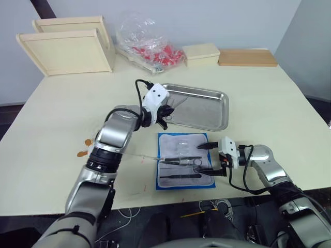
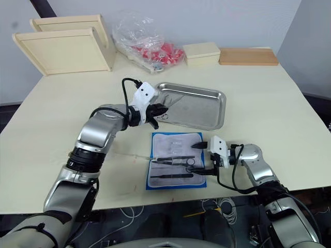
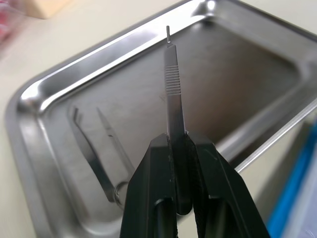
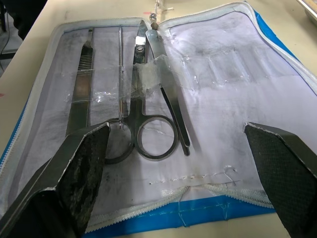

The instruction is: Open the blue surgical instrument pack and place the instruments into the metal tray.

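The blue surgical instrument pack (image 1: 182, 140) lies unfolded near the table's front edge, its whitish pocketed panel facing up. It holds several instruments: scissors (image 4: 148, 99), a flat-handled tool (image 4: 81, 94) and a thin probe (image 4: 120, 74). My right gripper (image 1: 207, 158) stands open at the pack's right edge, one finger on each side of the scissor rings. Behind the pack is the metal tray (image 1: 207, 106). My left gripper (image 3: 177, 141) hovers over the tray's left end, shut on a slim ribbed metal handle (image 3: 172, 84). Tweezers (image 3: 94, 153) lie in the tray.
Two pale wooden trays (image 1: 67, 49) stand at the back left. A clear bag with red items (image 1: 150, 46), a small pale box (image 1: 201, 53) and a wooden board (image 1: 247, 57) line the back edge. Small orange pieces (image 1: 83, 147) lie by my left arm.
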Available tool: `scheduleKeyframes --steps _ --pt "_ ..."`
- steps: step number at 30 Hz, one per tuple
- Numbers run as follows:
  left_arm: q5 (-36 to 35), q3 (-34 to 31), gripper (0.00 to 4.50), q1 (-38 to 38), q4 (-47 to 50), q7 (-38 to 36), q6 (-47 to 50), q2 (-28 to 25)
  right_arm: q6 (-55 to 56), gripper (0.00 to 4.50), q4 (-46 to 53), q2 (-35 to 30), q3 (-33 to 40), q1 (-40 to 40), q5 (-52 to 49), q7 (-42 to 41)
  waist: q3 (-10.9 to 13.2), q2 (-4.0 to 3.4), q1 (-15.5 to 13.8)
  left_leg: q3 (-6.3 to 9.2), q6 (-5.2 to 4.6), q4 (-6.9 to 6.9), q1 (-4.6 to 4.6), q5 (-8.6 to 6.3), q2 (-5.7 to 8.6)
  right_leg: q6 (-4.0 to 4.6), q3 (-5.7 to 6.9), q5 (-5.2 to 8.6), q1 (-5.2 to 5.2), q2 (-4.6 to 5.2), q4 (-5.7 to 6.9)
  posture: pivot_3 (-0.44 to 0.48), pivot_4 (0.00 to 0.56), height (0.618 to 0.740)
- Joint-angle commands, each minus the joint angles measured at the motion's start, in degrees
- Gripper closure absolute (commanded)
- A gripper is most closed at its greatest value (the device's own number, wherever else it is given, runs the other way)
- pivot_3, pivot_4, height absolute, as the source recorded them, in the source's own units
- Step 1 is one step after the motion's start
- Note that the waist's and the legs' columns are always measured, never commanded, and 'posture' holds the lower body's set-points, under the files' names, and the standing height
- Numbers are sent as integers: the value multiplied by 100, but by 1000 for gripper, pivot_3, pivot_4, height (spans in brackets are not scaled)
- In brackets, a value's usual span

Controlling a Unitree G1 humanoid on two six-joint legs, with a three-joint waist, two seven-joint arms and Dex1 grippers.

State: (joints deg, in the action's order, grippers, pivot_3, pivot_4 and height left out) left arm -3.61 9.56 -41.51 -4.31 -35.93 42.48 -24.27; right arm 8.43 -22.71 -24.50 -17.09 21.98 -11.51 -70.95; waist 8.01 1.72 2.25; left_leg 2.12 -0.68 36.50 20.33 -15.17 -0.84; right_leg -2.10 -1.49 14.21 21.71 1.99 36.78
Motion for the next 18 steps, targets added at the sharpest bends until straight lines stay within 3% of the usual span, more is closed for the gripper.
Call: scheduleKeyframes --steps 1,18 --pt "114 -227 4483 -265 -245 585 -118 278 -249 0 -593 -154 -360 -312 659 145 0 1 -6 1 0 0 -1 0 2 0 1 0 -2 1 0 0 150 740" --pt "116 -781 4483 -823 -1815 2366 -467 1609 -345 0 -511 -172 -268 -322 518 78 -1 1 -8 7 1 0 0 0 14 -2 6 -1 -3 8 1 0 150 740"
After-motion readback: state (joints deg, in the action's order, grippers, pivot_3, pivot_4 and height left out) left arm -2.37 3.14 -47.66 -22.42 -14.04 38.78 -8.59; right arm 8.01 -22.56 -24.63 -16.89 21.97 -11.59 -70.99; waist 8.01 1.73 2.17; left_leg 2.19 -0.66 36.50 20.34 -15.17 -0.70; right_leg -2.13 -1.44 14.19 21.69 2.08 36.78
